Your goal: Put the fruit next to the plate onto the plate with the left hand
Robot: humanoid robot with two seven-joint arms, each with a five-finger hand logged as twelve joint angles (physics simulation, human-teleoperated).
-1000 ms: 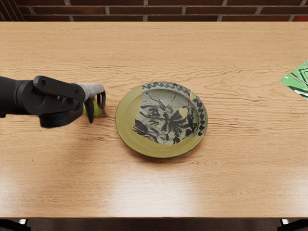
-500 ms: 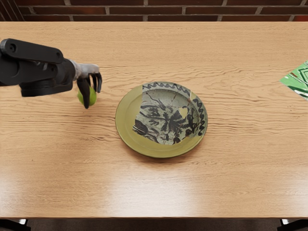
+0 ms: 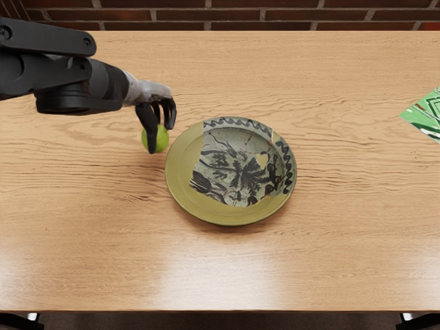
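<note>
**Fruit in my grip, at the plate's edge**

Nearest me the bench (image 3: 220, 275) is bare pale wood with a soft sheen across it. Past that, about the middle, lies the plate (image 3: 180, 182): round, olive-green at the rim, with a dark leafy pattern over its centre and a wavy black band along the upper right of its rim. Nothing lies on it.

Just beside the plate's upper left rim is the fruit (image 3: 157, 140), small, round and bright green. It is outside the rim, not over the plate. My left robot hand (image 3: 154, 108) comes down on it from above, dark fingers (image 3: 149, 129) curled around it and closed on it, one finger running down across its front. I cannot tell whether the fruit touches the wood or hangs just clear of it.

My arm (image 3: 62, 75), thick and black, reaches in from the left edge above the bench, with a grey wrist where it meets the hand.

Farther off at the right edge, well apart from the plate, lies a corner of a green patterned sheet (image 3: 425, 114). Beyond the bench's far edge runs a brick wall (image 3: 240, 14).
</note>
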